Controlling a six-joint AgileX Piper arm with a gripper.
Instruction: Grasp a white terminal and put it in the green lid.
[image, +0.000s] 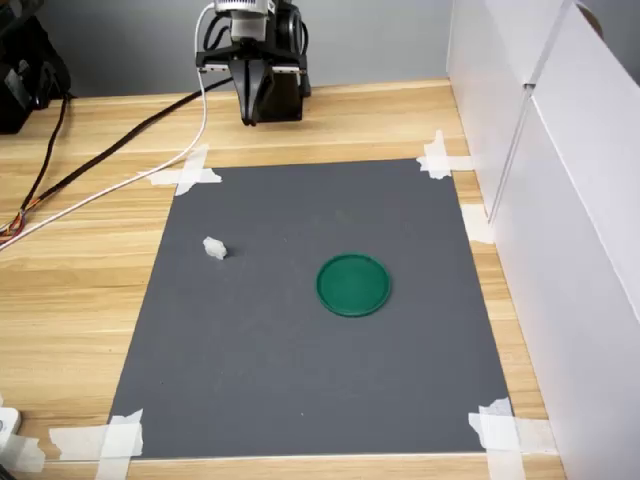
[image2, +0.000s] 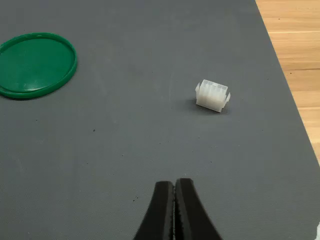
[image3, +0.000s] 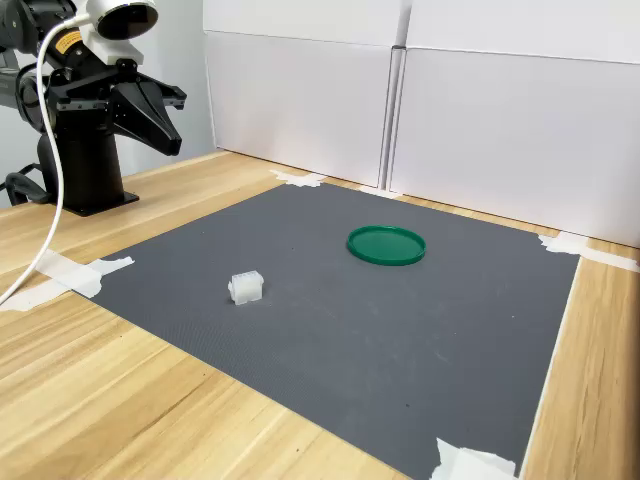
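The white terminal (image: 214, 247) (image2: 212, 96) (image3: 246, 288) is a tiny translucent block lying alone on the grey mat (image: 300, 380), toward the first exterior view's left. The green lid (image: 353, 285) (image2: 35, 64) (image3: 386, 244) lies flat near the mat's middle with nothing in it. My gripper (image: 250, 116) (image2: 174, 207) (image3: 174, 150) hangs above the wooden table behind the mat's far edge, well away from both. Its black fingers press together in the wrist view, shut with nothing between them.
White tape (image: 185, 176) holds the mat's corners to the wooden table (image: 70, 290). White panels (image: 580, 230) wall the first exterior view's right side. Cables (image: 100, 170) run across the table at that side's left, past a black object (image: 25, 70). The arm's base (image3: 85, 160) stands behind the mat.
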